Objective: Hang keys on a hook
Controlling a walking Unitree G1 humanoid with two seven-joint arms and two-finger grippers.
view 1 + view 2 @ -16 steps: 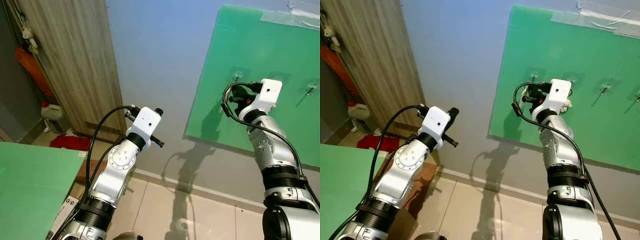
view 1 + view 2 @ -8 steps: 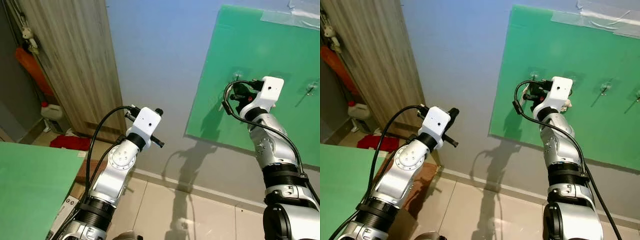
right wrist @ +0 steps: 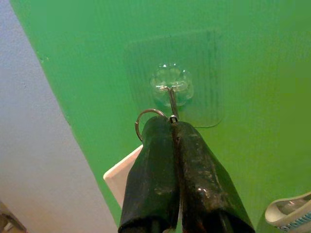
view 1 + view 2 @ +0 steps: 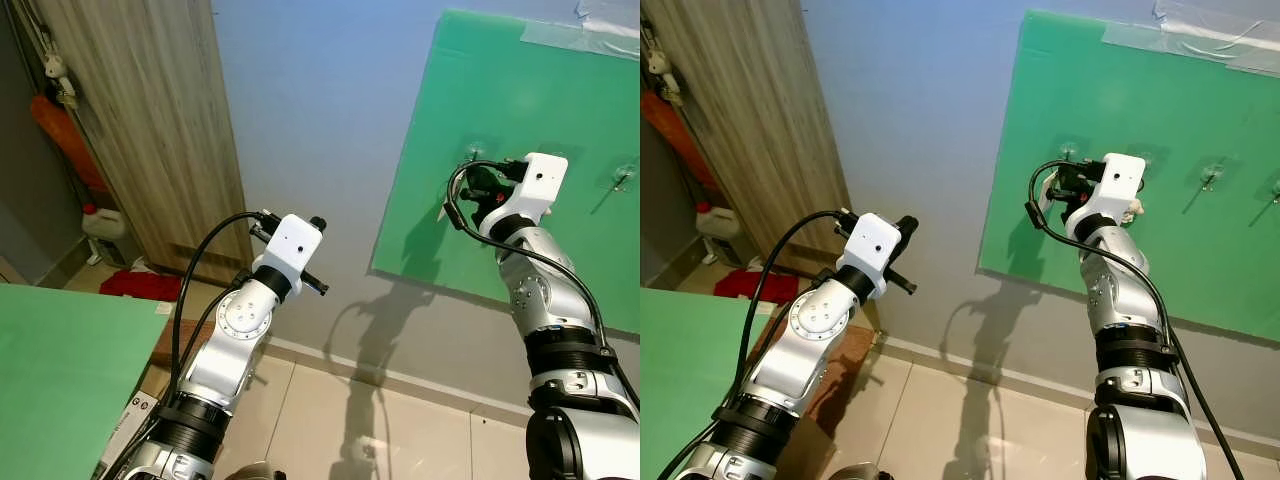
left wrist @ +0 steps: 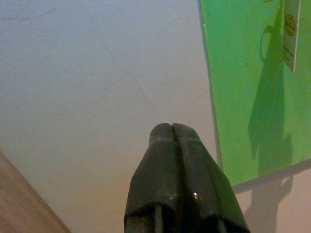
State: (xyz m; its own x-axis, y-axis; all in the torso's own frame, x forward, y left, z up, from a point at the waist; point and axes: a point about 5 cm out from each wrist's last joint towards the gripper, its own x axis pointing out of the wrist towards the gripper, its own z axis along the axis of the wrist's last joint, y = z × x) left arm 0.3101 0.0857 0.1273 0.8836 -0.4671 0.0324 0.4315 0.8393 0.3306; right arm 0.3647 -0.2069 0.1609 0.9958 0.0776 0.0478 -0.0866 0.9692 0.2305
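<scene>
Pinching a thin metal key ring (image 3: 146,119) between its closed fingertips, the right gripper (image 3: 171,127) sits pressed up against the green board (image 3: 252,73), directly below a clear adhesive hook (image 3: 171,90). The ring's loop pokes out to one side of the tips, just beside the hook's wire prong and apparently not yet over it. A flat white tag (image 3: 121,177) hangs under the fingers; whether keys hang with it cannot be told.

The set looks light and rigid: smooth steel that may swivel or slip in a two-finger pinch, with a dangling tag that will swing. Hold is best taken on the ring's rim, leaving most of the loop free to pass over the prong. The hook's stuck-on transparent pad seems the weak part, so pushing hard could peel it.

Further out, more clear hooks (image 4: 1212,176) line the board. The left gripper (image 5: 172,130), fingers together and empty, is raised idle toward the pale wall (image 4: 320,110), beside a wooden panel (image 4: 140,120).
</scene>
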